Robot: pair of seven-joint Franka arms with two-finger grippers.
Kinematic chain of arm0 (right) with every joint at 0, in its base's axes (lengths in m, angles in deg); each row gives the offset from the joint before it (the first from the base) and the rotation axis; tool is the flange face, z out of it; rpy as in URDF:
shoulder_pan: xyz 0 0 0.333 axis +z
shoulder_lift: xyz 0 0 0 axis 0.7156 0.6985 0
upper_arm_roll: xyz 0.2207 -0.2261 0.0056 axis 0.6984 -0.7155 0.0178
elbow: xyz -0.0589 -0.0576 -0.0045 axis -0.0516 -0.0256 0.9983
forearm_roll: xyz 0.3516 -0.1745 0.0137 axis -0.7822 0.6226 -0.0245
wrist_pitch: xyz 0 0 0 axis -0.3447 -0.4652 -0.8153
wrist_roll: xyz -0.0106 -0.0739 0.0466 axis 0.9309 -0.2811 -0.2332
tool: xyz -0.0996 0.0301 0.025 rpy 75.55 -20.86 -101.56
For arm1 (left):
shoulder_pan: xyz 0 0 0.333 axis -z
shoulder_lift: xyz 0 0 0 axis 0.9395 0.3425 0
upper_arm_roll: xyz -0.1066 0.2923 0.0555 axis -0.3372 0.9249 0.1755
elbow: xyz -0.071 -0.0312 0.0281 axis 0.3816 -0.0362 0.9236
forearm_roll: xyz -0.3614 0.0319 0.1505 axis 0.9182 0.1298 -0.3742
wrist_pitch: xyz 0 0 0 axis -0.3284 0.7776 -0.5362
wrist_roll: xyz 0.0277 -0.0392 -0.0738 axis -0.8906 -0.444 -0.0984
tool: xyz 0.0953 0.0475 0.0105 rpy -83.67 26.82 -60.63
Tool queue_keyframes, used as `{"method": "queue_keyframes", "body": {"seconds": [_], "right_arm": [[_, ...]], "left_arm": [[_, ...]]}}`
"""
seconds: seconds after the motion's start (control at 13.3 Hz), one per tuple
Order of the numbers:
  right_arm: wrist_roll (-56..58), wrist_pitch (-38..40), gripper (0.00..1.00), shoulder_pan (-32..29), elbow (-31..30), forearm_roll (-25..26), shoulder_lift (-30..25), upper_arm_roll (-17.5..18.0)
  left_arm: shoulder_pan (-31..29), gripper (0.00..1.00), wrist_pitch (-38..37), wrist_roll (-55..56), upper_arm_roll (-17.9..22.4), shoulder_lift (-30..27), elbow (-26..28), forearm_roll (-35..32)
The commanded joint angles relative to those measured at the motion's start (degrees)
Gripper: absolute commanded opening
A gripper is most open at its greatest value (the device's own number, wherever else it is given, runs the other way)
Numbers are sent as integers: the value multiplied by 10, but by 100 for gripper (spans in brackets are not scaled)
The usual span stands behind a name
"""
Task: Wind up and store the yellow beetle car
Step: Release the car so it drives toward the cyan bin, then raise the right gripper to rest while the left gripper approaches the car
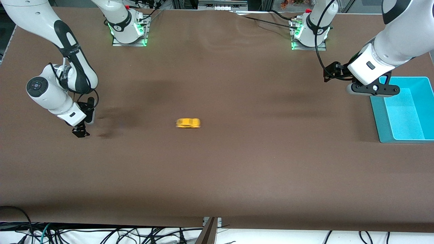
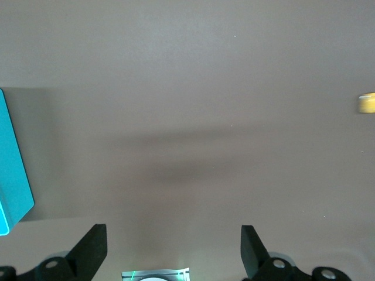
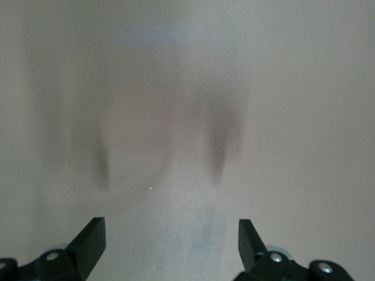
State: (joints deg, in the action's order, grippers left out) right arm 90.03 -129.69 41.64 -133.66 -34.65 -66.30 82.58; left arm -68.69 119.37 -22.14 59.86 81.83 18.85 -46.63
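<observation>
The yellow beetle car (image 1: 188,123) stands on the brown table (image 1: 217,176) near its middle, free of both grippers. It also shows at the edge of the left wrist view (image 2: 367,103). My right gripper (image 1: 80,131) is open and empty, low over the table toward the right arm's end, well apart from the car. In the right wrist view my right gripper (image 3: 171,246) has only bare table between its fingers. My left gripper (image 1: 330,73) is open and empty, up beside the teal bin (image 1: 403,113). It also shows in the left wrist view (image 2: 173,252).
The open teal bin stands at the left arm's end of the table, and its corner shows in the left wrist view (image 2: 12,170). The arm bases (image 1: 129,28) (image 1: 308,32) stand along the table's edge farthest from the front camera. Cables hang below the near edge.
</observation>
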Motion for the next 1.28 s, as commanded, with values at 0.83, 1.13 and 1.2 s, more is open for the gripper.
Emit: {"method": "queue_keyframes", "body": {"seconds": [0.83,1.13,1.2], "right_arm": [[-238,163,100,41,125,-85,-1,36],[-441,206,100,104,149,-84,-1,36],[-499,227,100,121,163,-84,-1,35]], "left_arm": [[-7,100,-17,-8,0,-4,-5,17],[-6,100,-17,-8,0,-4,-5,17],[-6,100,-16,-8,0,-4,-5,17]]}}
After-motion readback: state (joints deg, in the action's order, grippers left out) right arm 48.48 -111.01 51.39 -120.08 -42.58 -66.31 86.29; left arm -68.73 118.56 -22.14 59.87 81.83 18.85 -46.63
